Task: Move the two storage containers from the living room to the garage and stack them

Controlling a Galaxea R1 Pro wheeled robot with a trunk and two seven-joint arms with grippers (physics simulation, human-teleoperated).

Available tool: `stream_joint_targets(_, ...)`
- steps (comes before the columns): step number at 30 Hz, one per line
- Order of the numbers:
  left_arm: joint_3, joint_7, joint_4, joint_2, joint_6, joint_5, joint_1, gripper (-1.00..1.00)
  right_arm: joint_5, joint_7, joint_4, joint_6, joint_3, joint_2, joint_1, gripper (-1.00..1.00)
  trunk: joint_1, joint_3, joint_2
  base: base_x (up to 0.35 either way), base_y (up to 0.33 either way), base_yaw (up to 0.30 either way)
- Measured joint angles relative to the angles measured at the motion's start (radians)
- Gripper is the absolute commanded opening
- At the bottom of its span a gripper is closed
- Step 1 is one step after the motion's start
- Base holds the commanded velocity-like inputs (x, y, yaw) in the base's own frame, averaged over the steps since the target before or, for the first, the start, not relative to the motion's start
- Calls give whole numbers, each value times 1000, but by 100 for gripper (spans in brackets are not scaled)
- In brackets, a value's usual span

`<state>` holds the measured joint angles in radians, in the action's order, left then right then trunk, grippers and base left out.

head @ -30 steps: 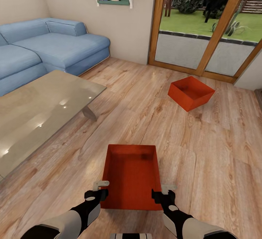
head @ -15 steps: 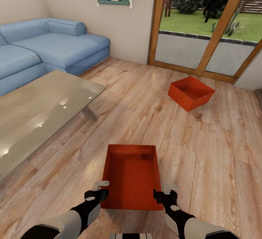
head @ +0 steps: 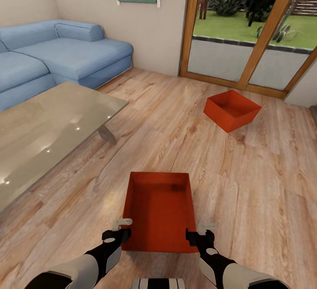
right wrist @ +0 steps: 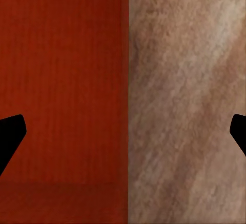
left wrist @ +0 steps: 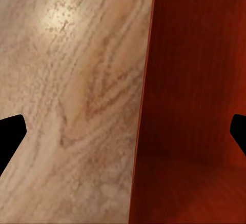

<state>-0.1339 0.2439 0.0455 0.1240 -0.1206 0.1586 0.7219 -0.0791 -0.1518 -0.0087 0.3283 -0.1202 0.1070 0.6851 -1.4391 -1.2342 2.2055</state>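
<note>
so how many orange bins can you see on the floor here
2: near bin sits on the wood floor between left gripper and right gripper; far bin lies by the glass doors.

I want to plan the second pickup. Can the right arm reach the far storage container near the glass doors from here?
Probably not. The far container sits well beyond the right tool, which straddles the near container's right wall. Bare wood floor lies between; nothing blocks a drive.

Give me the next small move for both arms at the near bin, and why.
Probably close both claws. The left claw and right claw sit open at the near corners of the near bin; each wrist view shows a side wall running between the spread fingers, not pinched. The bin rests on the wood floor, so grip before lifting.
</note>
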Motion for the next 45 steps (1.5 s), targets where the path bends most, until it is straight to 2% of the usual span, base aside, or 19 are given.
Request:
stream_joint_targets(6,0,1,0,0,0,0,0,100,0,0,0,0,0,0,0,100,-23,-19,42,0,0,0)
stream_joint_targets(40,0,2,0,-5,0,1,0,100,-1,0,0,6,1,5,0,100,-23,-19,42,0,0,0)
stream_joint_targets(45,0,2,0,-6,0,1,0,100,-15,-3,0,4,4,5,0,100,-23,-19,42,0,0,0)
